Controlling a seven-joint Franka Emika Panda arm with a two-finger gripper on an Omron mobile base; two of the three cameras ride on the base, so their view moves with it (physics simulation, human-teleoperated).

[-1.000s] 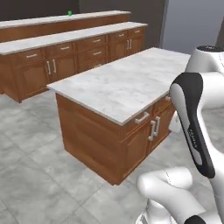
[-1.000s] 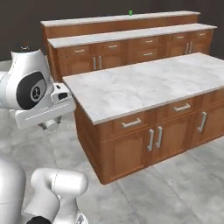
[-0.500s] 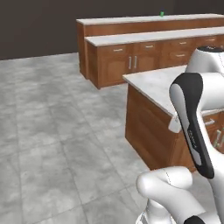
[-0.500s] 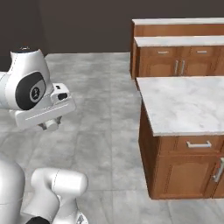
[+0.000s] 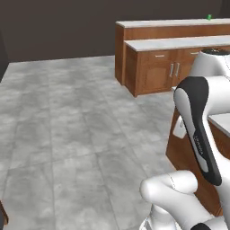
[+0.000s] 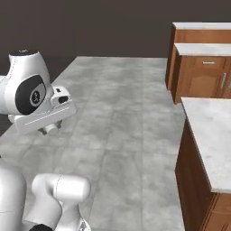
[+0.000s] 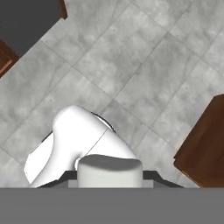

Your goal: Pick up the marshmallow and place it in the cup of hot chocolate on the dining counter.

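green cup (image 5: 209, 17), likely, on dining counter (image 5: 170, 23), left base view

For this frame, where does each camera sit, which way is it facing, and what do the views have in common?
Left base view: behind the arm's left, looking forward over the floor to the dining counter with the cup; arm at lower right.
Right base view: behind the arm's right, same floor and dining counter, plus a nearer island; arm at lower left.
Hand view: on the hand, looking down at floor tiles; end effector state unreadable.
Both base views share floor, dining counter and arm.
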